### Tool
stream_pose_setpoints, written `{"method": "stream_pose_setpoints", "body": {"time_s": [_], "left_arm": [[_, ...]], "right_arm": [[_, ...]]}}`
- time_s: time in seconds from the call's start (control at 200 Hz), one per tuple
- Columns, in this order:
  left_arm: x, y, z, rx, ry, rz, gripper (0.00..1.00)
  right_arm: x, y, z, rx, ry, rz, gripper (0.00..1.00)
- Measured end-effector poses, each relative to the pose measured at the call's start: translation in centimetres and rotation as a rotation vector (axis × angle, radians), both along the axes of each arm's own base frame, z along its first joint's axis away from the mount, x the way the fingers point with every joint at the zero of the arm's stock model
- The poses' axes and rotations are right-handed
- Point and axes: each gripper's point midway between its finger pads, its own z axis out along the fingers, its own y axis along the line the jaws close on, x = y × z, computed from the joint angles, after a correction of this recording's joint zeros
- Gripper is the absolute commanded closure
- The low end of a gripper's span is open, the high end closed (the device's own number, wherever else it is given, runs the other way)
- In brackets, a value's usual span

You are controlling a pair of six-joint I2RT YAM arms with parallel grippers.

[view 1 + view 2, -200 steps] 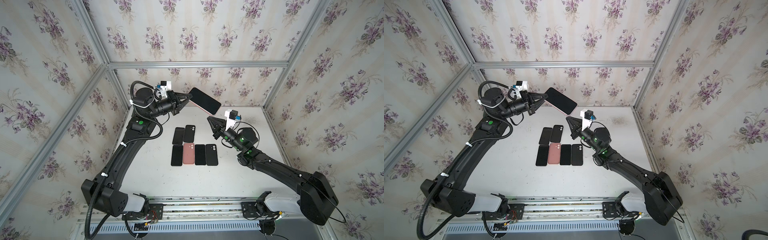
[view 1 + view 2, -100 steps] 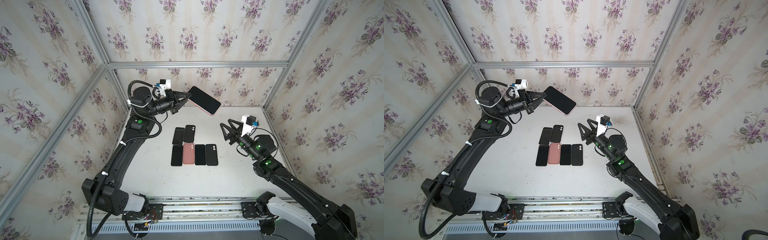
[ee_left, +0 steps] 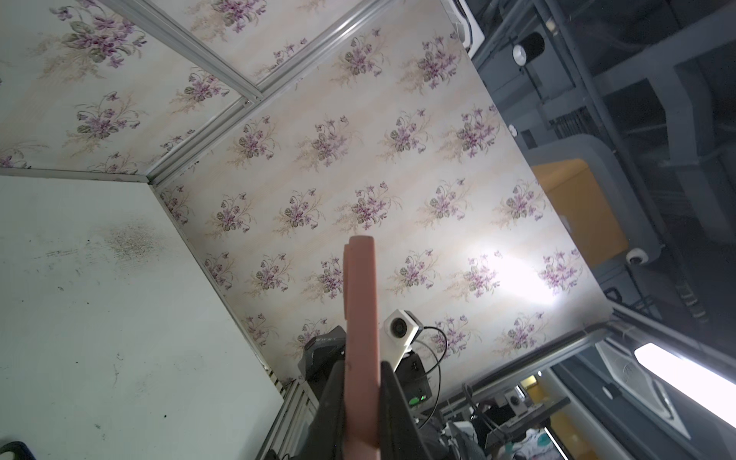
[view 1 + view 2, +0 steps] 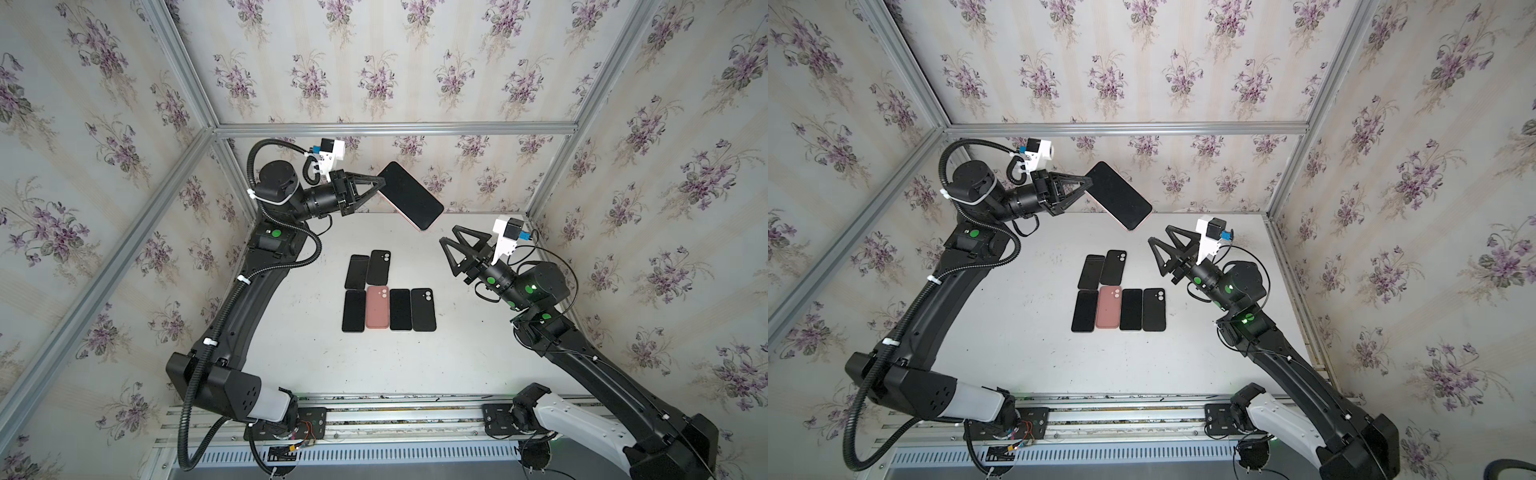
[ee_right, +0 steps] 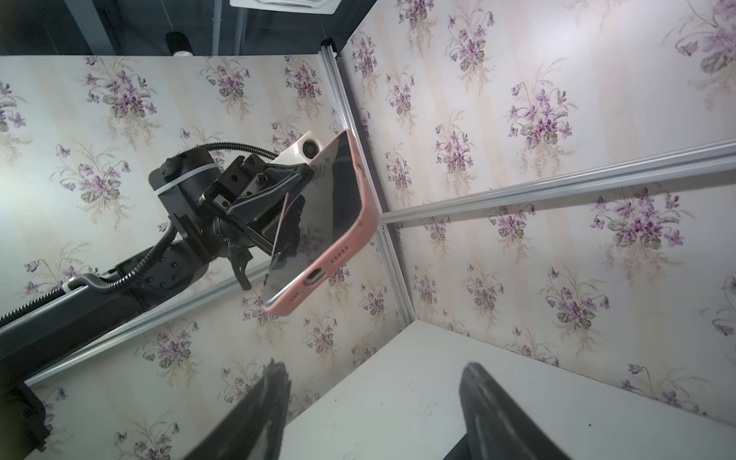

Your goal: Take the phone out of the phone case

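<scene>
Phone (image 4: pixel 409 195) in pink phone case (image 5: pixel 364 223), aloft, clamped at one end by left tool (image 4: pixel 379 185). Right tool (image 4: pixel 449 234) spread, empty, just short of free end: pinch case lip only, peel slowly.

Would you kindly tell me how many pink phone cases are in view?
2. One pink case lies in the front row on the table, second from the left; the other case wraps the phone clamped in the left gripper above the table. None appears hidden.
</scene>
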Motion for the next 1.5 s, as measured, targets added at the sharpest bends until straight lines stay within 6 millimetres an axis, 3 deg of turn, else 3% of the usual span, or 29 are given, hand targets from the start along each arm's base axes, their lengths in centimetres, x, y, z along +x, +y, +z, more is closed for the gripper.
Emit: {"method": "stream_pose_setpoints", "body": {"time_s": [0.3, 0.605, 0.959, 1.504], "left_arm": [[0.4, 0.1, -1.7, 0.047, 0.007, 0.011, 1.00], [0.7, 0.0, -2.8, 0.046, 0.043, 0.019, 1.00], [0.6, -0.1, -2.2, 0.017, 0.041, 0.014, 1.00], [0.4, -0.5, -2.7, -0.003, 0.032, 0.005, 1.00]], "right_arm": [[0.3, 2.8, -2.2, -0.056, 0.080, 0.153, 0.30], [-0.6, 5.8, -1.8, 0.006, 0.079, 0.274, 0.30], [0.0, 5.6, -1.3, 0.041, 0.077, 0.251, 0.30], [1.7, 5.4, -2.4, 0.039, 0.107, 0.205, 0.31]]}}
